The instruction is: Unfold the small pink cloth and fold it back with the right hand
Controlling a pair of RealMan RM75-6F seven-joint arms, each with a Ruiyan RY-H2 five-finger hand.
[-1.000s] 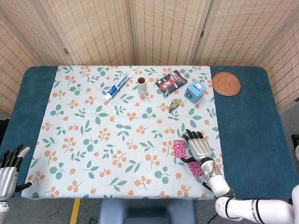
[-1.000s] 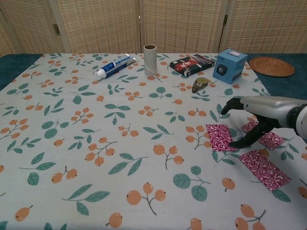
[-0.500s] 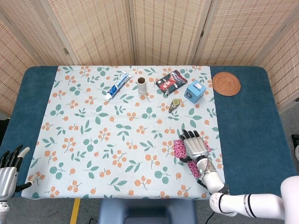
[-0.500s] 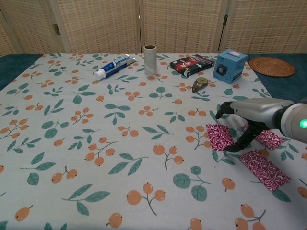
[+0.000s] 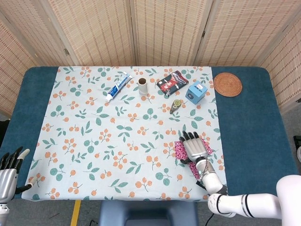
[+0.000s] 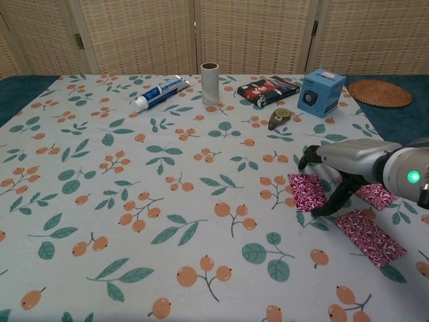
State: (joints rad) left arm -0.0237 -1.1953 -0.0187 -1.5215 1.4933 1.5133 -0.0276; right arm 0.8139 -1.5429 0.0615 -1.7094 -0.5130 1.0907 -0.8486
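Three small pink patterned cloths lie flat on the floral tablecloth near the front right. In the chest view the cloths show as separate patches around my right hand. My right hand (image 5: 195, 148) arches over them with fingers spread. In the chest view the right hand (image 6: 348, 161) has its fingertips down at the table and its thumb down at one cloth's edge. Nothing is gripped. My left hand (image 5: 8, 172) hangs off the table's front left corner, fingers apart and empty.
Along the back stand a toothpaste tube (image 5: 118, 86), a cardboard roll (image 5: 142, 86), a dark patterned packet (image 5: 172, 81), a blue box (image 5: 197, 92) and a small round tool (image 5: 175, 104). A woven coaster (image 5: 227, 84) lies on the blue table (image 5: 249, 136) at the back right.
My right hand has slid a little left and away from me, over more of the pink cloths. The left hand has stayed where it was.
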